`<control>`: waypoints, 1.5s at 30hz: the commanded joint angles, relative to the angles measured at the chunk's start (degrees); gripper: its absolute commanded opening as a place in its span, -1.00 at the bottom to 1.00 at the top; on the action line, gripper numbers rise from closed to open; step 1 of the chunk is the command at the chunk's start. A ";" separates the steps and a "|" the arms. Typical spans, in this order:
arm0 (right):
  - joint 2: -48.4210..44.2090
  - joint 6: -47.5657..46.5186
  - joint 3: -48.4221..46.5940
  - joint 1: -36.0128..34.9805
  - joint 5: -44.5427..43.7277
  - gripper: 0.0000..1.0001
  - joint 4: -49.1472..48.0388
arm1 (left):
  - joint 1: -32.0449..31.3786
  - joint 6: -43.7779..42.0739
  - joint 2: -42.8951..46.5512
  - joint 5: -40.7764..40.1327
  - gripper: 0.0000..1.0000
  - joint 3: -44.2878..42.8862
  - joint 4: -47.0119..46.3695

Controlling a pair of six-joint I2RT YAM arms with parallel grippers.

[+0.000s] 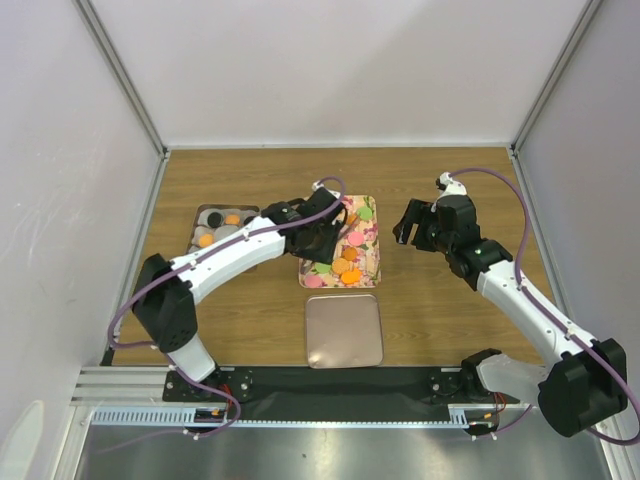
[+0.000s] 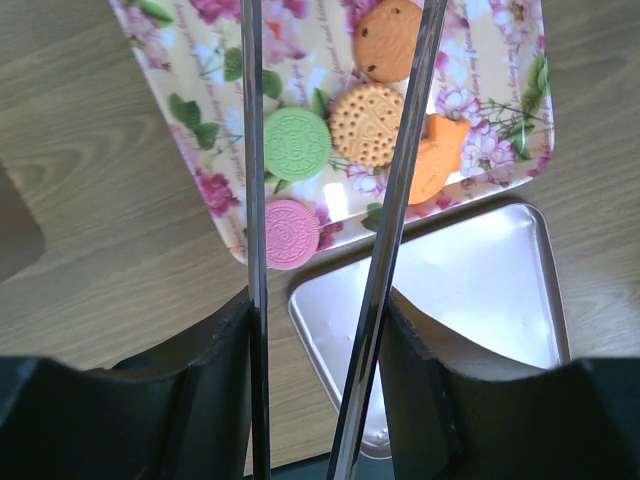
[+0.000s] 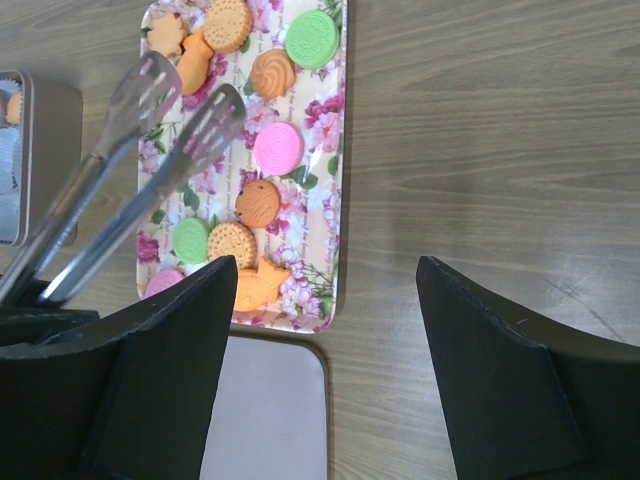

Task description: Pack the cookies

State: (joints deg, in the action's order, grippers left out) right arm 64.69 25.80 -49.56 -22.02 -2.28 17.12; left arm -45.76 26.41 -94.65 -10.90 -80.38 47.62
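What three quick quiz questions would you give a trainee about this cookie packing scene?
1. True or false: the left gripper holds the tongs.
2. The lid lies: A) on the tray; B) on the table beside the tray; C) in the tongs.
3. Fill in: the tongs hover over cookies on the ____.
Key: 1 true; 2 B; 3 tray.

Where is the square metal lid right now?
In the top view the square metal lid lies flat, low in the middle of the picture, directly on the robot's side of the floral tray.
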 commanded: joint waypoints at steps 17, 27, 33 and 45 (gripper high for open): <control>0.62 -0.84 -2.21 0.31 -0.97 0.57 -0.25 | -6.01 -2.07 -6.94 -0.79 0.08 -4.00 -1.47; 0.53 -0.84 -2.21 0.40 -0.70 0.57 -0.25 | -6.10 -2.33 -8.62 -3.87 0.07 -4.35 -0.94; 0.27 -0.84 -2.21 0.40 -0.62 0.57 -0.16 | -6.10 -2.42 -9.06 -3.61 0.01 -4.35 -1.30; 0.00 -0.75 -2.21 0.40 -0.70 0.57 -0.07 | -6.01 -2.95 -9.24 -4.04 -0.13 -4.43 -0.95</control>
State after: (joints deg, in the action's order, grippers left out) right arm 65.36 25.80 -49.56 -21.89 -2.57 17.39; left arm -51.64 24.60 -103.94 -13.45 -82.24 47.24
